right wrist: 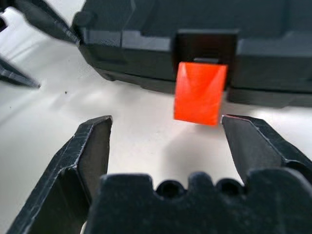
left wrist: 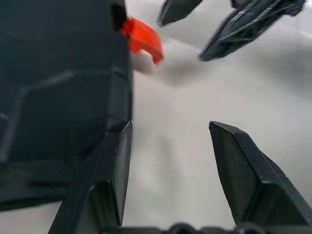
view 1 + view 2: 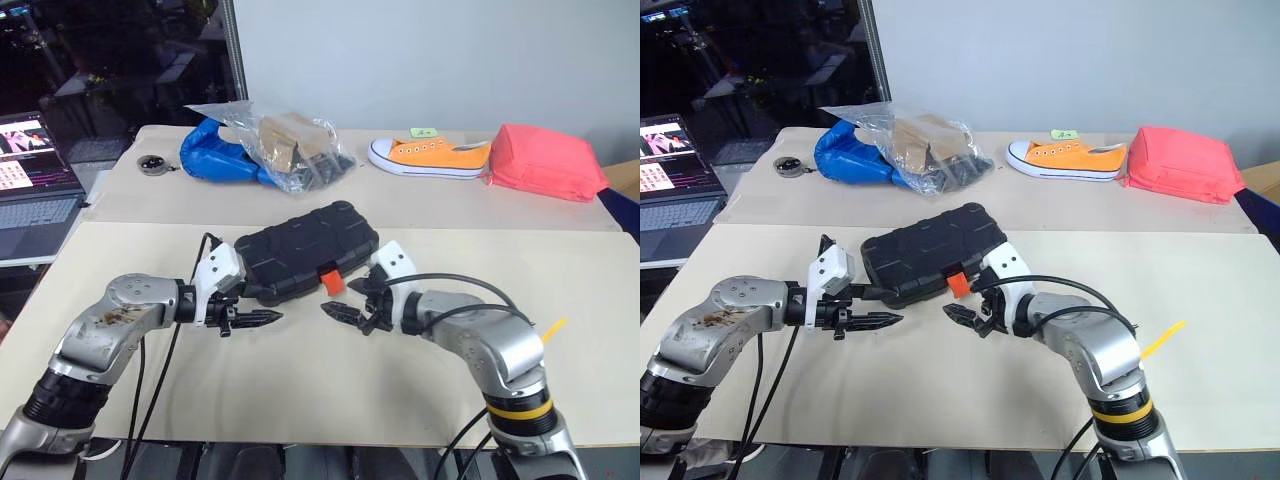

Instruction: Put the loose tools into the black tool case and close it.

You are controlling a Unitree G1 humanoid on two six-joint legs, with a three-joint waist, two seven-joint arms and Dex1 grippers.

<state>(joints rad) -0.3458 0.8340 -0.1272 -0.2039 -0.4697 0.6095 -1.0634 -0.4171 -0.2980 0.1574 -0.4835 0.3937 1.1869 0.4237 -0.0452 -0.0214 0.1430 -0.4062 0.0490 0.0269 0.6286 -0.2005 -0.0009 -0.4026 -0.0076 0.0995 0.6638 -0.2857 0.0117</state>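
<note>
Case [image 3: 305, 250] lies shut, latch [image 1: 200, 92] sticking out unfastened. Right gripper [image 1: 165, 129] spread before it; left gripper [image 2: 170, 161] spread beside the case, empty. Press the latch squarely flat.

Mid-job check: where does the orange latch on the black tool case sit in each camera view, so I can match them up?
Left eye view: orange latch on the black tool case, on its near edge, between both hands.
Right eye view: latch at the same near edge.
Left wrist view: latch on the case's long edge, near the top of the view.
Right wrist view: latch just beyond the open right hand.
Shared landmark: the case's near edge.
</note>
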